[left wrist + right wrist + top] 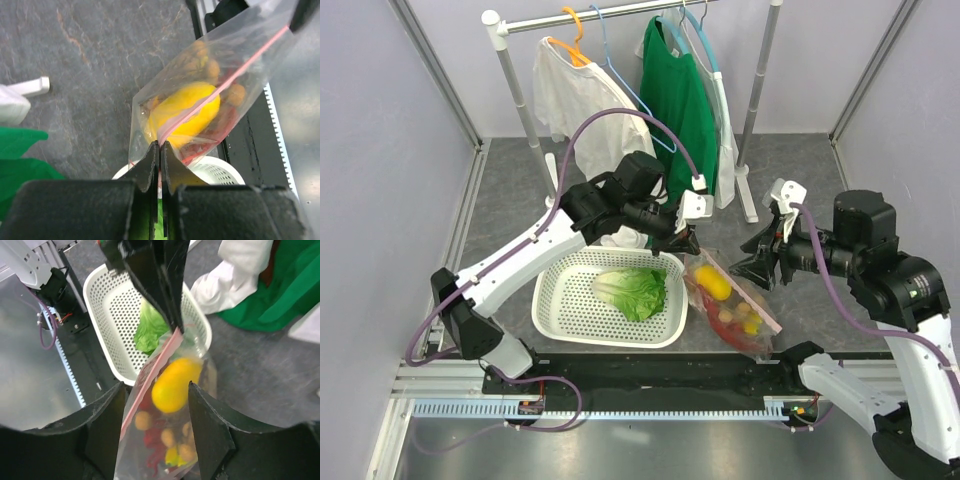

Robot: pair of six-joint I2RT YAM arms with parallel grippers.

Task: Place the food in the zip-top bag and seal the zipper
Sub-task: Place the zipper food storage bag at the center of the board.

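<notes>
The clear zip-top bag [732,308] lies slanted right of the white basket [560,305], its top corner lifted. My left gripper [690,243] is shut on that corner, the jaws pinched on the pink zipper [240,65]. Inside the bag I see a yellow lemon [172,382], brown longans [142,421] and red lobster parts [745,335]. Green lettuce [632,292] rests in the basket. My right gripper [156,387] is open and is held to the right of the bag's upper part, with the zipper strip [150,375] near its left finger [107,425].
A clothes rack at the back holds a white shirt [575,95] and a green shirt [680,95]; its foot [748,200] sits behind the bag. A metal rail [620,405] runs along the near edge. Grey walls close in both sides.
</notes>
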